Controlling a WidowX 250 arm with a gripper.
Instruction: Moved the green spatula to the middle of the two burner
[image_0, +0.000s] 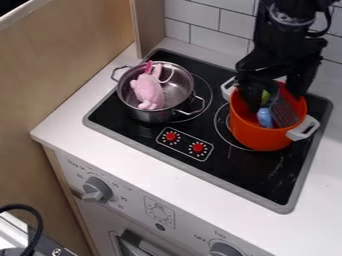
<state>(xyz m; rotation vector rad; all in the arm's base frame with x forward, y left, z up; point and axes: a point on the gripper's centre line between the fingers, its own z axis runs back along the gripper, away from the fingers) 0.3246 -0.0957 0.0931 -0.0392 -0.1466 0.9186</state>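
The black gripper (276, 91) comes down from the upper right and hangs over the orange pot, its fingers spread apart and open. One finger dips inside the pot's left rim and the other is near the back right rim. Between them, inside the orange pot (262, 137), a small part of a green item (265, 97) shows, partly hidden by the gripper. A blue item (265, 118) and a dark slotted utensil head (284, 112) are beside it. Whether the green part belongs to a spatula, I cannot tell.
A silver pot (148, 116) with a pink plush toy (148, 91) stands on the left burner. The black stovetop (230, 172) has two red knobs (171, 136) between the burners, toward the front. A tiled wall (237, 25) rises behind, and a wooden panel (73, 60) borders the left side.
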